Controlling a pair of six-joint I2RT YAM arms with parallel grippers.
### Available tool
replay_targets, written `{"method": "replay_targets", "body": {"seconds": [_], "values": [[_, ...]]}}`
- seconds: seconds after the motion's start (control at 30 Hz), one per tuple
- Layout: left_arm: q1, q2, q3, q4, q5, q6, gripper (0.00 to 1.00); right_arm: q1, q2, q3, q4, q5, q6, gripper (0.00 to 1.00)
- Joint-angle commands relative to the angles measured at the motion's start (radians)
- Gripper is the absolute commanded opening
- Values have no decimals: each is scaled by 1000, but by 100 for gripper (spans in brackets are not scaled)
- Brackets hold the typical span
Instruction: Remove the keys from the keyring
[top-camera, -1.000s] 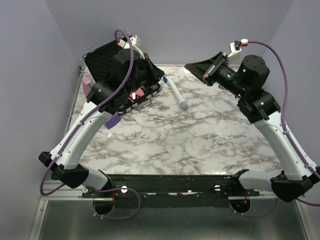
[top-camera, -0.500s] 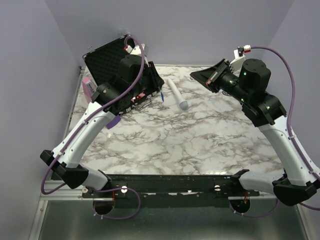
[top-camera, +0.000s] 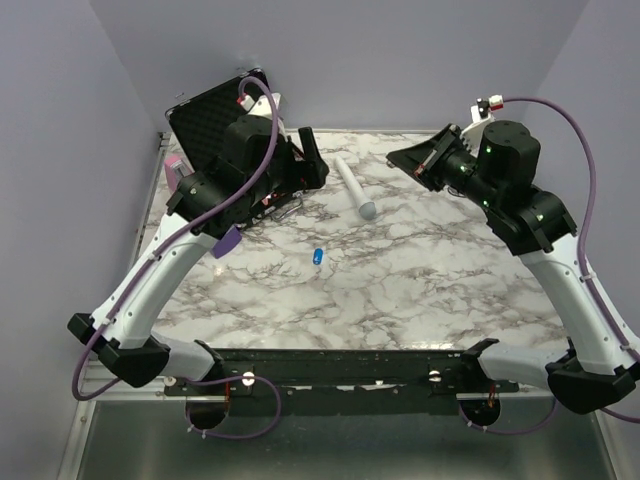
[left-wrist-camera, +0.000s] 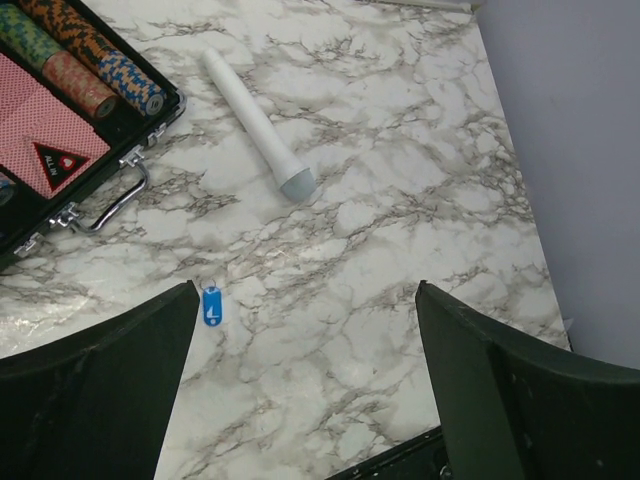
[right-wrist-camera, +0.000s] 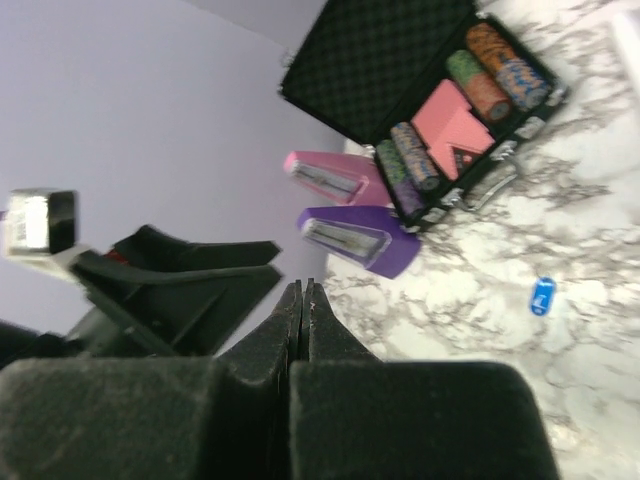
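two robot arms reach over a white marbled bench (top-camera: 400, 290). the keyring (top-camera: 318, 256), a tiny bright blue oval tag, lies flat and alone on the bench, a little left of centre and nearer than the other objects. no key can be made out on it or beside it; at this size i cannot tell if one is attached.

the left jaws stand wide open, held high above the bench and touching nothing; their wrist view looks down on the keyring (left-wrist-camera: 211, 304) between them. the right jaws are pressed shut on a small metal key, raised at the far right and pointing left.

farther back lies a white wand (top-camera: 353, 186). at the far left is an open black case (top-camera: 205, 115) of poker chips, with a purple metronome (top-camera: 226, 241) and a pink wedge (top-camera: 175, 170) of like shape beside it.

judging by looks, the keyring is very light, thin, stiff and smooth, so it may skid on the polished bench or flip when pinched. a sensible hold is across its narrow sides, jaws coming straight down, leaving one end free for the other jaws.
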Motion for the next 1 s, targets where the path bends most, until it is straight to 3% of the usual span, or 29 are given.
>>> {"method": "replay_targets", "body": {"seconds": [0.0, 0.13, 0.3, 0.5, 0.77, 0.97], "values": [[22, -66, -1, -78, -54, 8, 98, 4, 16, 54, -194, 141, -118, 1], [37, -139, -80, -86, -74, 10, 98, 4, 68, 49, -364, 206, -166, 1], [42, -273, -229, -89, -122, 34, 98, 2, 154, -21, -416, 200, -160, 1], [45, -403, -392, -107, -145, 31, 98, 2, 318, 29, -519, 289, -201, 1], [48, -477, -461, -126, -165, 25, 98, -1, 478, 68, -575, 314, -216, 1], [50, -463, -452, -121, -159, 39, 98, 1, 487, 74, -567, 288, -221, 56]]}}
